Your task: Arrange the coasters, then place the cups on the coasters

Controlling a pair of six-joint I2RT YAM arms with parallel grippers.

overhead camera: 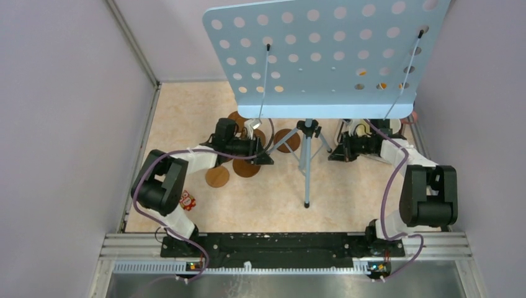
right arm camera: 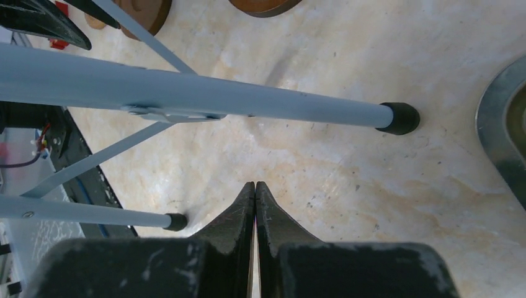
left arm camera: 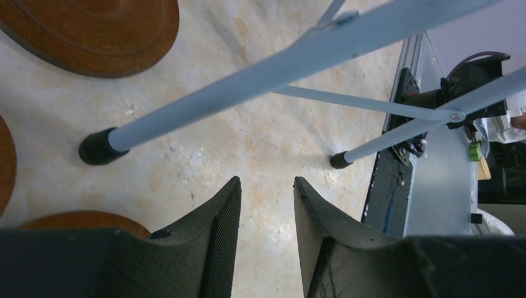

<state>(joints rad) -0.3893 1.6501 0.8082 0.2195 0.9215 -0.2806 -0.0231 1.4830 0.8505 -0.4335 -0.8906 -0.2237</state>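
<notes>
Several brown coasters lie left of centre: a lighter one (overhead camera: 217, 176) and dark ones (overhead camera: 246, 167) (overhead camera: 287, 140). My left gripper (overhead camera: 265, 155) hovers beside them, pointing right. In the left wrist view its fingers (left arm camera: 267, 186) stand a little apart over bare floor, with a dark coaster (left arm camera: 93, 31) ahead and another (left arm camera: 87, 218) by the left finger. My right gripper (overhead camera: 333, 154) points left. It is shut with nothing in it (right arm camera: 255, 185), and two coasters (right arm camera: 263, 6) (right arm camera: 149, 12) lie far ahead. The cups are hidden behind the blue panel.
A music stand's perforated blue panel (overhead camera: 322, 56) covers the back of the table. Its tripod (overhead camera: 307, 155) stands between both grippers, with legs (left arm camera: 248, 87) (right arm camera: 205, 93) crossing the wrist views. A steel tray rim (right arm camera: 496, 124) shows at right. A small red owl (overhead camera: 187, 201) sits near the left arm.
</notes>
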